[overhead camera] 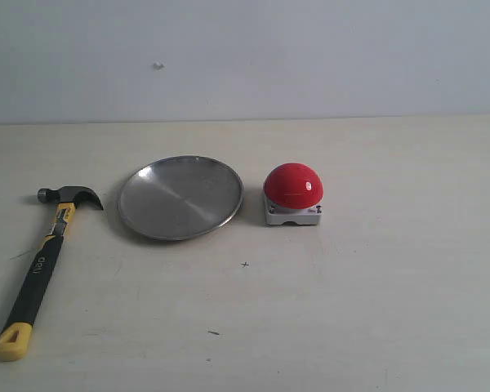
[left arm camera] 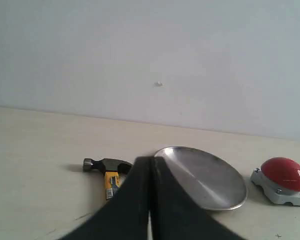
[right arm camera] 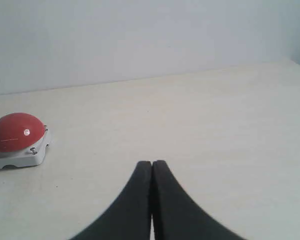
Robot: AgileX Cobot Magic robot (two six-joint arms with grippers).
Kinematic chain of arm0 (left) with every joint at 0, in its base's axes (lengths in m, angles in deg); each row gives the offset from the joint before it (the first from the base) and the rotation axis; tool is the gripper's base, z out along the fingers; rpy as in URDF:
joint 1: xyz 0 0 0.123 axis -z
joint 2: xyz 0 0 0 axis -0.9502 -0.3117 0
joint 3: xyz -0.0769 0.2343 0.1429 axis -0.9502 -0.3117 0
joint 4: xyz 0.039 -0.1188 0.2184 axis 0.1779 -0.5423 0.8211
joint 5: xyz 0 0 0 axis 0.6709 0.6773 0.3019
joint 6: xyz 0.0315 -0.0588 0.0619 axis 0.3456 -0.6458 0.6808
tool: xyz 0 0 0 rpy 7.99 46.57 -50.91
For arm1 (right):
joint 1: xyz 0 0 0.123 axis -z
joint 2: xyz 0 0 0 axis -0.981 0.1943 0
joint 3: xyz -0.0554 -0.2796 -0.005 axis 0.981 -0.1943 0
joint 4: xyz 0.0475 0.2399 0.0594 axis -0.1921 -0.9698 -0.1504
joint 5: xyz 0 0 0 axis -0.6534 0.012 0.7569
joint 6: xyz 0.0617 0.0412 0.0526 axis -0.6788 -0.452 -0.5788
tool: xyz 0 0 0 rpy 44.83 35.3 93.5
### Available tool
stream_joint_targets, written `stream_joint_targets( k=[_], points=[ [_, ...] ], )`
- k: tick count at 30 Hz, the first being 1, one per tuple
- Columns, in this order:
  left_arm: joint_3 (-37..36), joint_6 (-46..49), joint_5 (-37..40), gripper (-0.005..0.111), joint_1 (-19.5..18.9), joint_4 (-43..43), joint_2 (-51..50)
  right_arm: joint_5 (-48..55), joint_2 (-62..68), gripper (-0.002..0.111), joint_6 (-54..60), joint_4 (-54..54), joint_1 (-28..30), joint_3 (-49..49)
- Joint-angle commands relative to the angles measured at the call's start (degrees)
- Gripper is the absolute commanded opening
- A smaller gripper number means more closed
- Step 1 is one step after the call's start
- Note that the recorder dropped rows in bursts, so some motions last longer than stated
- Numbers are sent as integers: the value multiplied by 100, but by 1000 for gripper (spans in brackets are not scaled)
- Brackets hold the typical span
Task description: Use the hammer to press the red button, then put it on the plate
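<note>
The hammer (overhead camera: 42, 261) lies flat at the left of the table, dark head away from the camera, yellow looped end at the near edge. Its head also shows in the left wrist view (left arm camera: 102, 166). The silver plate (overhead camera: 180, 197) (left arm camera: 205, 175) sits bare in the middle. Right of it stands the red button (overhead camera: 293, 193) (left arm camera: 283, 180) (right arm camera: 17, 140) on its grey base. My left gripper (left arm camera: 151, 159) is shut and empty, short of the hammer head and plate. My right gripper (right arm camera: 152, 162) is shut and empty, apart from the button. Neither gripper shows in the exterior view.
A pale wooden table (overhead camera: 376, 286) carries everything, with a plain light wall (overhead camera: 310, 57) behind its far edge. A small speck marks the wall (overhead camera: 158, 65).
</note>
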Motion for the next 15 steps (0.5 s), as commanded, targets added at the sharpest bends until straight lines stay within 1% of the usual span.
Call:
stream_joint_targets(
  k=[1,3,5,7,8,9,10,11,12,13,15],
  points=[
    [0,-360,-284,0,5,-208,35,-41,-14,0,16,14,34,-28],
    [0,-1133,-832,0,5,-361,35,-41,-14,0,16,14,34,-28],
    [0,-1498,-1497,0,5,-361,35,-41,-14,0,16,14,34,-28],
    [0,-1550,-1946,0,5,-361,35,-41,-14,0,16,14,34,-28],
    [0,-1550,-2352,0,-10,-388,35,-41,-14,0,16,14,34,-28],
    [0,-1481,-2946,0,-23,-521,35,-41,-14,0,16,14,34,-28],
    [0,-1359,-3502,0,-55,-686,35,-41,-14,0,16,14,34,-28],
    [58,-1232,-3821,0,-81,-911,27,-41,-14,0,16,14,34,-28],
    [227,-986,-3861,0,-108,-1221,-45,-41,-14,0,16,14,34,-28],
    [498,-510,-3708,0,-140,-1723,-184,-41,-14,0,16,14,34,-28],
    [1098,958,-3091,0,-164,-2820,-654,-41,-14,0,16,14,34,-28]
  ],
)
